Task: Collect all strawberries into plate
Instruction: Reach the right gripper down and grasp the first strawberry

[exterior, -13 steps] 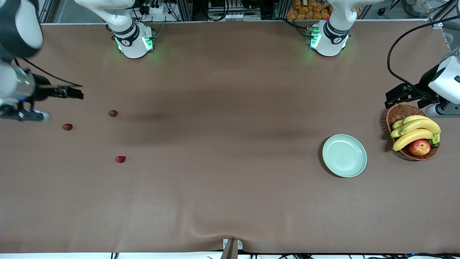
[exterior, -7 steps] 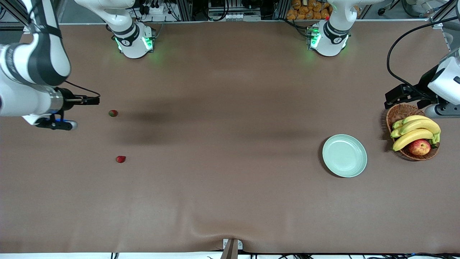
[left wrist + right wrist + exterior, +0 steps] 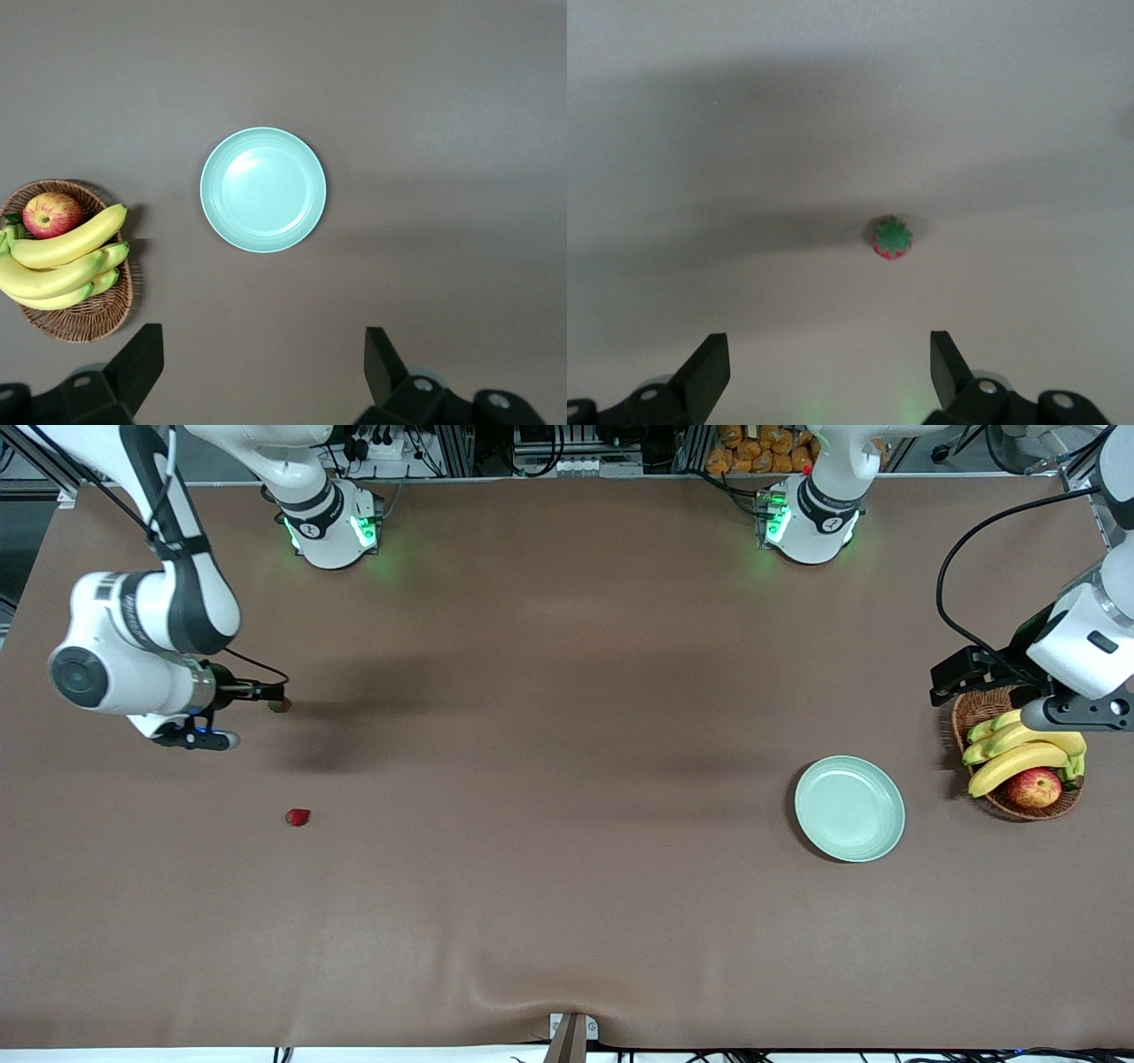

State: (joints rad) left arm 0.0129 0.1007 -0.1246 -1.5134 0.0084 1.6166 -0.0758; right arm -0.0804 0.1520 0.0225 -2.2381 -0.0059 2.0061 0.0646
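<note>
Front: right tool (image 3: 270, 693) spread over one berry (image 3: 281, 706), another berry (image 3: 298, 817) nearer the camera, both well apart from the empty plate (image 3: 850, 809); third berry unseen. Left wrist: left tool (image 3: 266, 372) spread, waiting high near the plate. Right wrist: berry cap-up; probably light, soft, bruisable, so pinch gently across its red sides.

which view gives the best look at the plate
The left wrist view: the plate sits near its middle, seen whole from straight above, rim clear and nothing on it. The front view shows it whole too, but smaller, beside the basket. The right wrist view does not show it.
</note>
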